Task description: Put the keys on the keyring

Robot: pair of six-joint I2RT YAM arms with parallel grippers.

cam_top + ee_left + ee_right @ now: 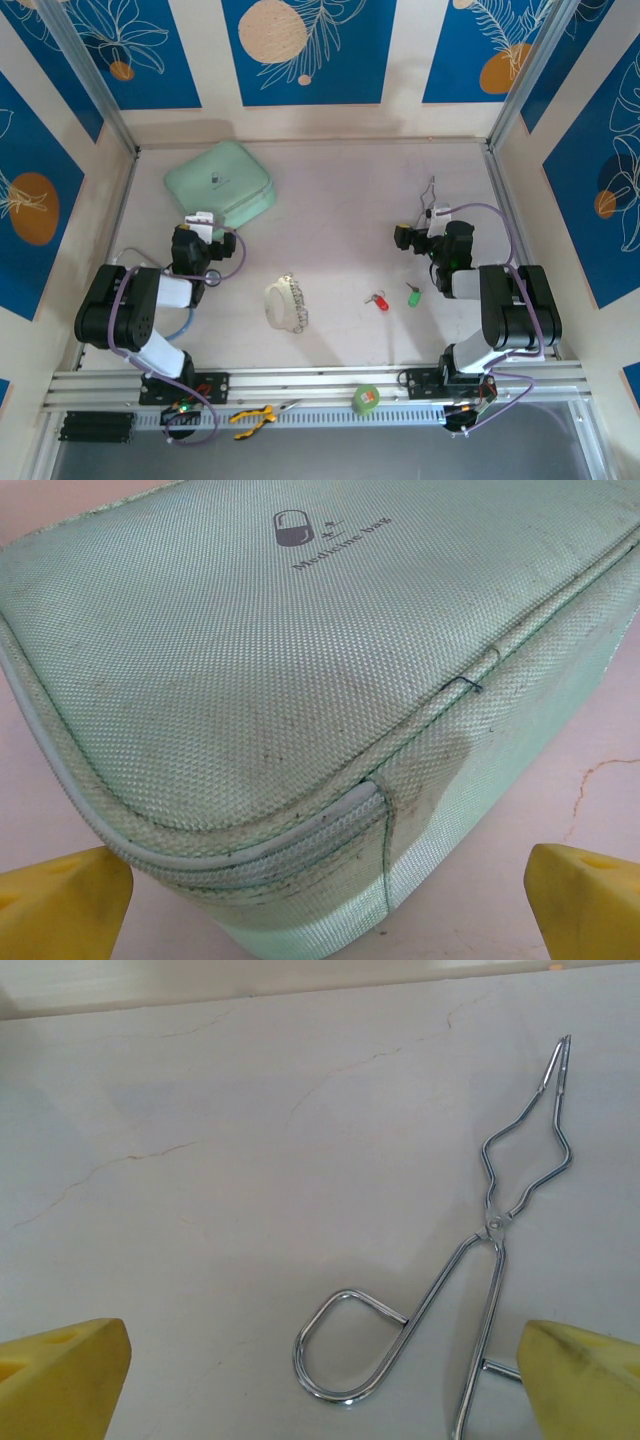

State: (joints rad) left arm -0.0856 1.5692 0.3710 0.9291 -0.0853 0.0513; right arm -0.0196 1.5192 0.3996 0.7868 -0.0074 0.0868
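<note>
Both pincers were spread wide and held nothing. From above, the left pincer (pixel 203 218) sat near the worktop's (pixel 330 200) left edge, pointing at a mint-green fabric case (pixel 220 185) in the far left corner. In the left wrist view its yellow fingertips (pixel 60 905) stood well apart on either side of the case's near corner, close to the zip seam but not touching it. The right pincer (pixel 434 212) sat near the right edge, its yellow fingertips (pixel 585 1385) apart above a bent pair of wire tongs (pixel 490 1220) lying flat on the pale surface. One tong arm passed just beside the right fingertip; contact could not be told.

Nothing of the task looked done. The keyring (pixel 284 304), a cream oblong loop with a silvery chain along one side, lay near the middle of the near edge. The red-headed key (pixel 377 300) and the green-headed key (pixel 413 296) lay loose and close together, to the right of the keyring and apart from it, between it and the right arm. Neither key was on the ring. Whether the ring's clasp was open was too small to tell. Both keys had yet to be picked up and threaded on, and neither pincer was near them.
</note>
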